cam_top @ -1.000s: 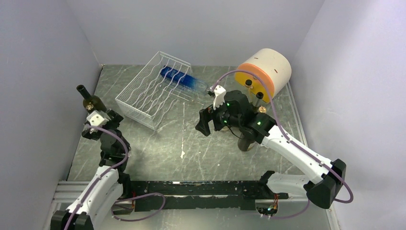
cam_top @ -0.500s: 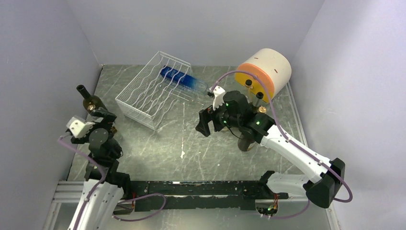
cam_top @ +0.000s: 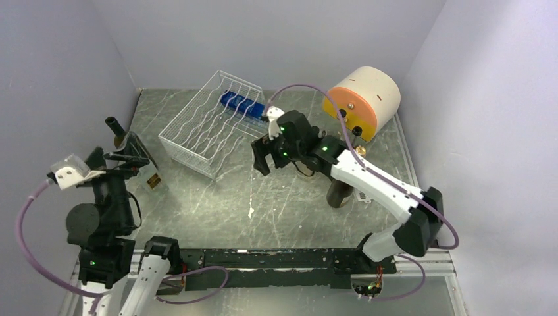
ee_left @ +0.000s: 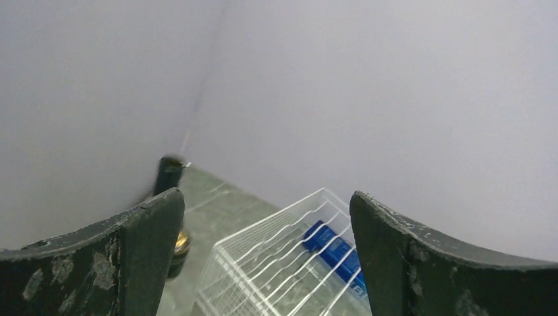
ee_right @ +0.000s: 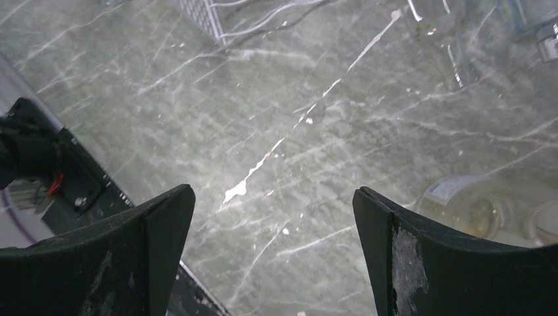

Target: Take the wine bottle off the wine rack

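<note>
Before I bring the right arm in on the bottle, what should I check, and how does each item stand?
1. The blue wine bottle lies in the wine rack: ok.
2. The right gripper is open and empty: ok.
3. The right gripper is lined up on the bottle: not ok; only bare table shows between its fingers.
4. The bottle's neck is free to grasp: cannot tell; the right arm hides it from above.
5. The left gripper is open, empty and apart from the rack: ok.
6. Swing room: not ok; a dark bottle stands close beside the right arm and could be knocked.
</note>
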Robot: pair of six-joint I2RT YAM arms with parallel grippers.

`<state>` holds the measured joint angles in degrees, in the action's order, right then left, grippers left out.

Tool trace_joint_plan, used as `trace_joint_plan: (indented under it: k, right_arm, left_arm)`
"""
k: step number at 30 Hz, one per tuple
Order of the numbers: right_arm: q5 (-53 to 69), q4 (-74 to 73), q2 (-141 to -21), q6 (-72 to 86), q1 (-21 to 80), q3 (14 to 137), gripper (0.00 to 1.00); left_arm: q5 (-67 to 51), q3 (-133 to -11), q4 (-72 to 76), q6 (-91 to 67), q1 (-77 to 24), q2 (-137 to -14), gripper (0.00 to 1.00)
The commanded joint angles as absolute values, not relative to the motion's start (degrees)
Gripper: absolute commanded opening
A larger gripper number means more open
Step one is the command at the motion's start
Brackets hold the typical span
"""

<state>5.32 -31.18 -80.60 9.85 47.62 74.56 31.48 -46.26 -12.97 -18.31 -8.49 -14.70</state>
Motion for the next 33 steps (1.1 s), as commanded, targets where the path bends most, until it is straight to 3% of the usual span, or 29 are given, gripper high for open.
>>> trace_joint_plan:
  k: [1, 7, 18, 25, 29, 33]
  right_arm:
    - [-3.84, -33.80, -87.12, 8.30, 49.45, 81.01, 0.96]
    - [-12.00, -35.62, -97.01, 5.68, 49.72, 87.93, 0.94]
    - [-27.47, -29.75, -114.22, -0.59, 49.58, 95.11, 0.94]
    - [-23.97, -27.48, -121.78, -4.21, 45.85, 100.06, 0.94]
    - [-24.24, -25.36, -125.44, -5.69, 44.75, 102.79, 0.96]
    - [-23.42, -26.56, -129.94, -4.59, 43.70, 108.05, 0.96]
  left_arm:
    - [11.97, -53.70, -7.95, -7.27, -8.15, -22.83, 1.00]
    - [-0.43, -59.83, -2.71, -7.42, -8.16, -37.02, 1.00]
    - [-8.37, -61.03, 11.43, -9.57, -8.03, -53.83, 0.98]
    - [-15.70, -51.77, 18.19, -13.14, -7.73, -52.69, 0.99]
    - [-14.00, -49.34, 19.63, -14.90, -7.58, -51.28, 0.99]
    - [-15.81, -49.07, 20.31, -14.49, -7.21, -52.84, 0.95]
